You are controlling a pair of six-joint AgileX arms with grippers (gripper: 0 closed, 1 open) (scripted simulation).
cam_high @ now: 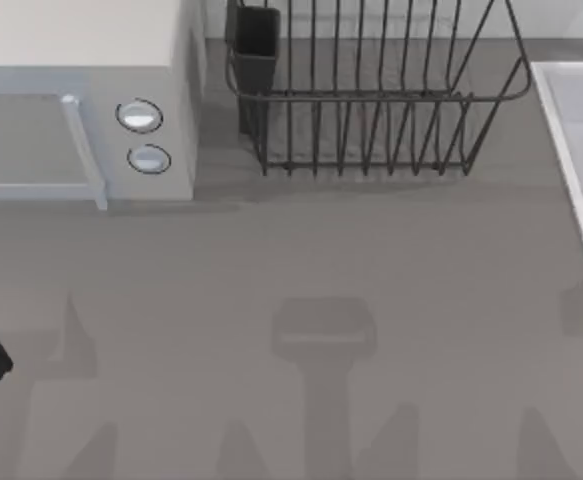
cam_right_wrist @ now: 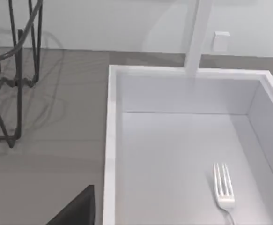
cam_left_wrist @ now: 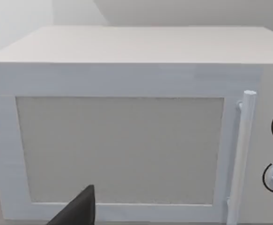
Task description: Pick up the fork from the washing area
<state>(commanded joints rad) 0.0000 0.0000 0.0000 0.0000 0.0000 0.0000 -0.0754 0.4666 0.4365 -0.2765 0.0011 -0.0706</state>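
The fork (cam_right_wrist: 223, 187) lies flat on the floor of the washing area (cam_right_wrist: 110, 140), near one side wall in the right wrist view, untouched. Nothing's done yet, so the whole reach, grasp and lift is still to come, I'd say. Its tines point toward the basin's back wall, by the faucet (cam_right_wrist: 195, 37); the long axis runs front to back. Both grippers are empty. The dish rack (cam_high: 371, 90) and microwave (cam_high: 81, 100) sit on the tabletop (cam_high: 321, 300).

one fork (cam_right_wrist: 223, 186), one sink (cam_right_wrist: 111, 140), one dish rack (cam_high: 371, 90), one microwave (cam_high: 81, 100)
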